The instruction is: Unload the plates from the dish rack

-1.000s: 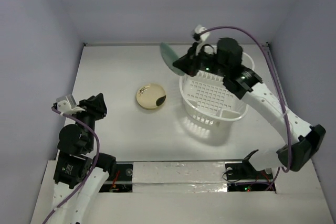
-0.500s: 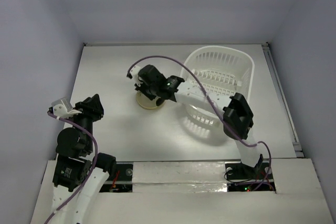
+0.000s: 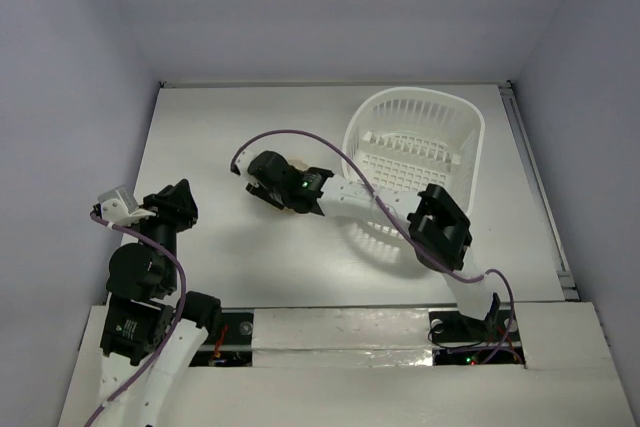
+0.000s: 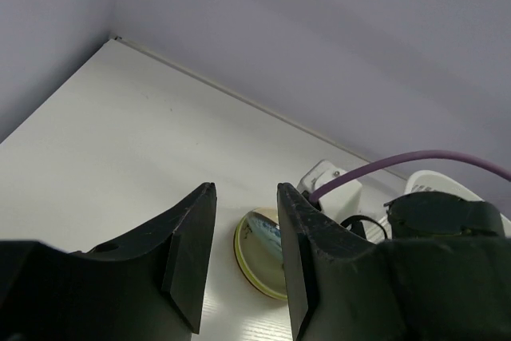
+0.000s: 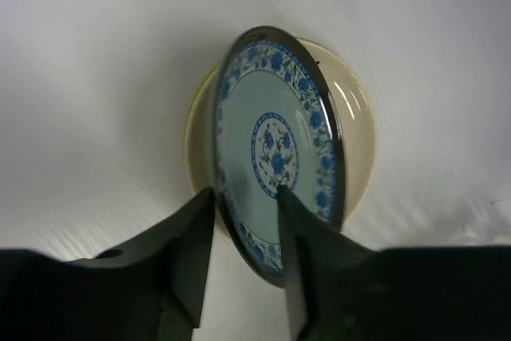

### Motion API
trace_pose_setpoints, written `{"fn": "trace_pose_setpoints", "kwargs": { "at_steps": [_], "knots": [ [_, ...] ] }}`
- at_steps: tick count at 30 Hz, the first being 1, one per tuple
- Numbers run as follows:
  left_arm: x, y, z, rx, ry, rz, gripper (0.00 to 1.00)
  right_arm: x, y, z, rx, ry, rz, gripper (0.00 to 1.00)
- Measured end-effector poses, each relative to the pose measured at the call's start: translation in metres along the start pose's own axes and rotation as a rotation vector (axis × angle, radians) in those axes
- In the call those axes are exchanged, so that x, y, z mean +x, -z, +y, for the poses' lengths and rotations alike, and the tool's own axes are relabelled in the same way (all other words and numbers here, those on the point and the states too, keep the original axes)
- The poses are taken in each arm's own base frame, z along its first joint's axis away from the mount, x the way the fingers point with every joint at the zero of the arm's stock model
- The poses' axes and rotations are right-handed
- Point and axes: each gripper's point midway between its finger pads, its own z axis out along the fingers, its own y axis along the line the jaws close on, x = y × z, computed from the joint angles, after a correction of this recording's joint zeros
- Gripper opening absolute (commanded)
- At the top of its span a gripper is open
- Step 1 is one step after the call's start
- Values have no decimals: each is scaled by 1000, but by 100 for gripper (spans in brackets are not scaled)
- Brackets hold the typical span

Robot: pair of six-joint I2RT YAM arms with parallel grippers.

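1. Now astride the lower rim of the tilted teal plate (image 5: 275, 149): right hand (image 5: 245, 197), fingers apart, not clamped.
2. Leaning over cream plate (image 5: 355, 141), flat on counter (image 3: 220, 127), just left of rack (image 3: 470, 127).
3. Off at near left, above counter: left hand (image 4: 245, 191), fingers apart, nothing between.

There are 1 teal plate (image 5: 275, 149), 1 cream plate (image 5: 357, 137) and 1 dish rack (image 3: 415, 99).
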Motion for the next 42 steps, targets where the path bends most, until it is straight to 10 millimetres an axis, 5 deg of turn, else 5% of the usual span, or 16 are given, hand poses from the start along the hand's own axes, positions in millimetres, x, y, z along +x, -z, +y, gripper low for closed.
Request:
{"fn": "trace_pose_setpoints", "kwargs": {
  "at_steps": [11, 14, 16, 17, 18, 20, 25, 30, 32, 33, 36, 42],
  "knots": [
    [1, 0, 1, -5, -1, 2, 33, 24, -8, 9, 18, -15, 29, 66],
    [1, 0, 1, -6, -2, 4, 34, 28, 1, 5, 30, -31, 29, 66],
    [1, 0, 1, -6, -2, 5, 35, 24, 14, -1, 41, -52, 8, 58],
    [1, 0, 1, -5, -2, 5, 36, 21, 24, -6, 54, -73, -14, 51],
    [1, 0, 1, -4, -2, 5, 38, 17, 34, -12, 65, -93, -36, 26],
    [2, 0, 1, -2, -3, 6, 41, 11, 61, -25, 93, -147, -89, 0],
    [3, 1, -4, 24, -2, 15, 56, -13, 148, -72, 186, -349, -298, 0],
    [4, 1, -11, 60, 1, 23, 68, -1, 246, -125, 290, -590, -517, 0],
    [4, 1, -12, 69, 1, 24, 69, 13, 281, -148, 338, -701, -598, 17],
    [4, 1, -13, 72, 1, 25, 69, 22, 296, -160, 367, -755, -636, 39],
    [4, 1, -14, 79, -1, 28, 69, 53, 337, -190, 465, -900, -732, 79],
    [4, 0, -18, 92, -3, 27, 69, 97, 379, -213, 589, -1075, -837, 87]
  ]
}}
